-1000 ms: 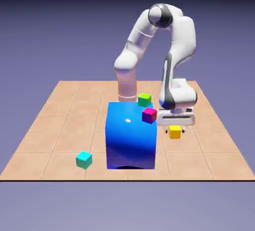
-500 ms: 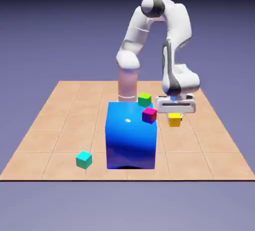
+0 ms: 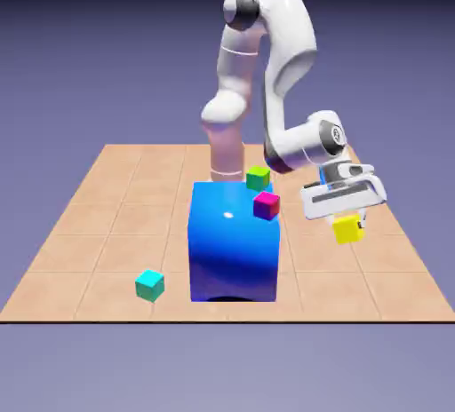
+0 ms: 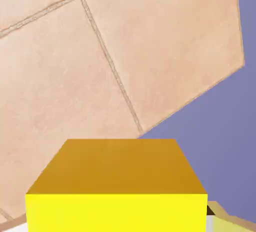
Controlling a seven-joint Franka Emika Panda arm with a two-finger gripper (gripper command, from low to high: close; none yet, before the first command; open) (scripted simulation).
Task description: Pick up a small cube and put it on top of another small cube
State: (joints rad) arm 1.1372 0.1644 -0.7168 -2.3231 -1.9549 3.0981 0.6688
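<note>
While the arm leans toward the exterior view's right, the fingers are found closed on the yellow cube, held tilted above the desk. The teal cube rests on the desk at the exterior view's left, apart from the blue cube. The green cube and magenta cube appear by the blue cube's top; their exact support cannot be determined.
</note>
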